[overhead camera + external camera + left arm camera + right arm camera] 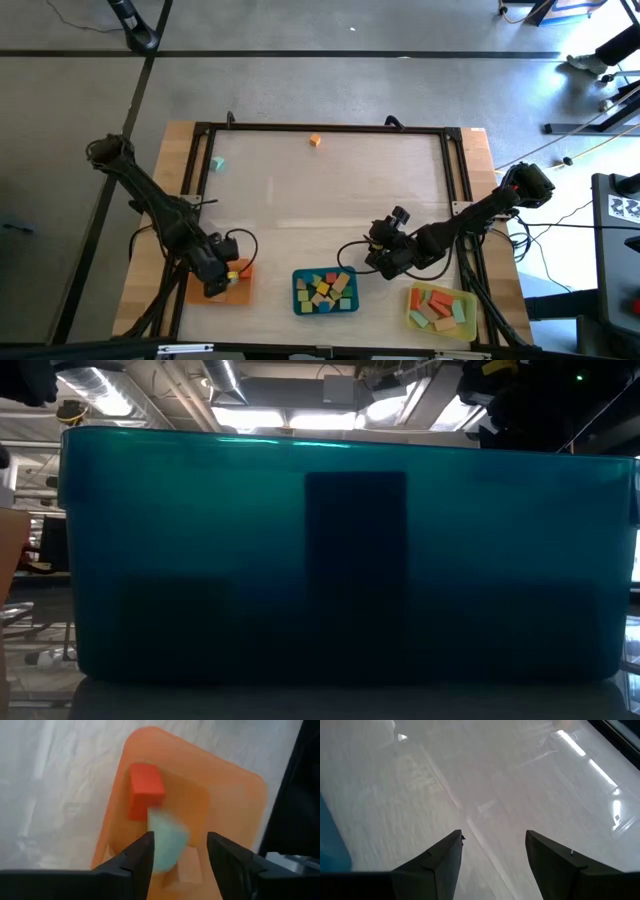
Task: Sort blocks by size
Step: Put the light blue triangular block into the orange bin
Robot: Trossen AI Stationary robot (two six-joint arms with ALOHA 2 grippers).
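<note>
Your left end effector hangs over the orange tray at the table's near left, fingers apart around a mint block that looks just let go, beside a red block; you're likely dropping it with its size group. Your right end effector waits open and empty over bare table beside the teal tray. Sorted blocks fill the teal and yellow tray; an orange block and another mint one lie loose farther back.

Right tool: we see our two dark fingers spread apart, nothing between them.
Worktop: pale, glossy, streaked with light reflections.
Teal tray: an edge at the frame's side.
</note>
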